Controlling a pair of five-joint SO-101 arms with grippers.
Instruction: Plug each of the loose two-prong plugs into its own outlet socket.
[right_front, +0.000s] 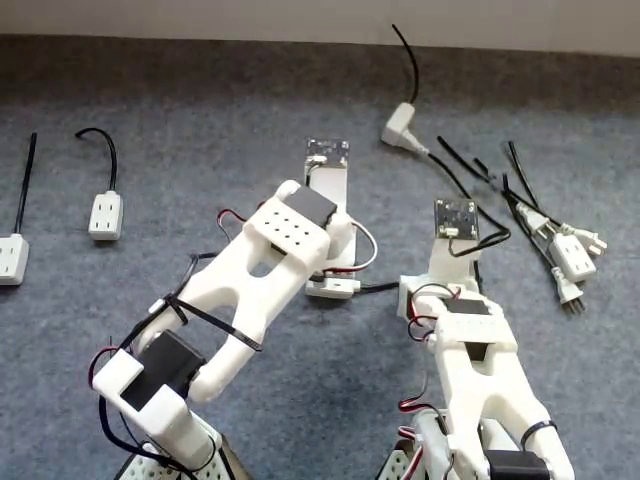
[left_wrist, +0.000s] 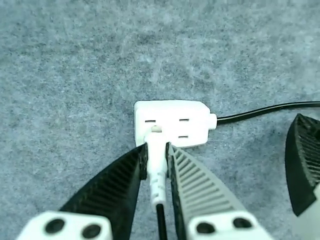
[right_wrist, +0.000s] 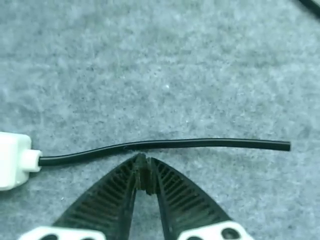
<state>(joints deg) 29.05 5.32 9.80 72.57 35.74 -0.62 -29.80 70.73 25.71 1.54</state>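
Left wrist view: left gripper (left_wrist: 156, 150) clamps plug (left_wrist: 156, 177) at outlet (left_wrist: 172, 120).

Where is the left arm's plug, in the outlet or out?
Apparently out: the plug, clamped by the left fingers, is held over the outlet face, a prong showing.

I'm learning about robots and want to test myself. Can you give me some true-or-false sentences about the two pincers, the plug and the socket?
1. The left pincer grips a white plug. True.
2. The socket block in front of that plug is black. False: it is white.
3. A black cord comes out of the socket block. True.
4. The right pincer is wide open. False: it is shut, with its tips right beside the cord.
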